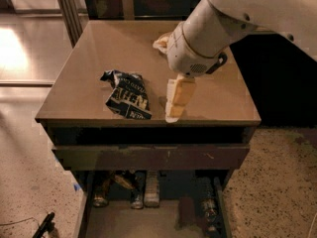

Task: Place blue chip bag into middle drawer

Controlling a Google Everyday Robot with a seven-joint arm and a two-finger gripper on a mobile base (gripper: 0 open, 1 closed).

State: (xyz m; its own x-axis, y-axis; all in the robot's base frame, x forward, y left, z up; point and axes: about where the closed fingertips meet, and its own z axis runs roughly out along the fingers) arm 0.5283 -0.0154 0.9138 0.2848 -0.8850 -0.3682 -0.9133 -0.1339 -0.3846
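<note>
A robot arm's gripper points down at the front edge of a tan cabinet surface, just right of the blue chip bag and apart from it. The gripper is open.

The crumpled bag lies flat near the front edge, left of centre. There is bare surface to its left and behind it. The gripper's other finger, spread wide from the near one, is partly hidden by the arm's white wrist housing.

Below the top, a drawer with a long dark-brown front panel stands slightly out. Beneath it the middle drawer is pulled well forward. Its grey-brown floor is bare toward the front. Cans and bottles line the back and the right wall.
</note>
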